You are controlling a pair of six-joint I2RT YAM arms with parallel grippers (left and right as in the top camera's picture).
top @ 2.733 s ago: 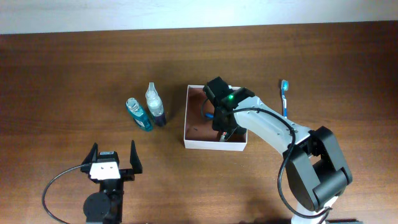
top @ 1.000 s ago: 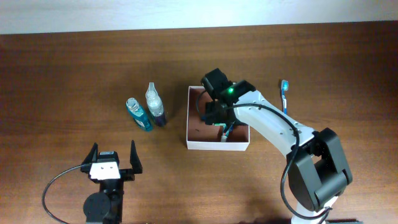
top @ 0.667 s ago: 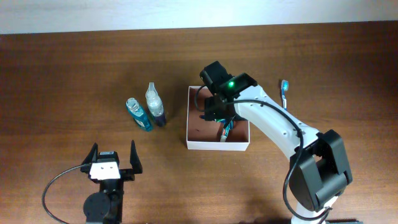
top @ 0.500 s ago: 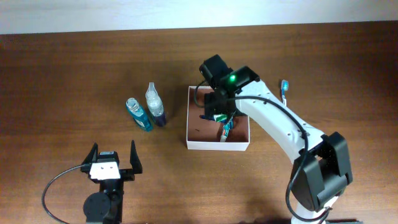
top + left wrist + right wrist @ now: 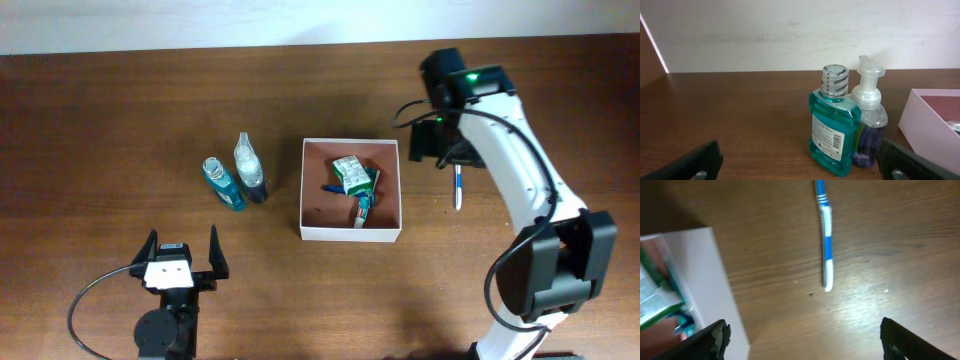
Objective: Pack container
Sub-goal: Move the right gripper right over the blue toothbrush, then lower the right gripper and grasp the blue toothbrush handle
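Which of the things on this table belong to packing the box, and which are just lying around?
For the job: container; green packet, already inside; probably still to pack: toothbrush, mouthwash, pump bottle.
Lying about: none that I can see in these views.

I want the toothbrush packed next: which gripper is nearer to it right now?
Right. The right gripper hangs open over the toothbrush, just right of the container. The left gripper sits far off on the container's other side, beyond the bottles.
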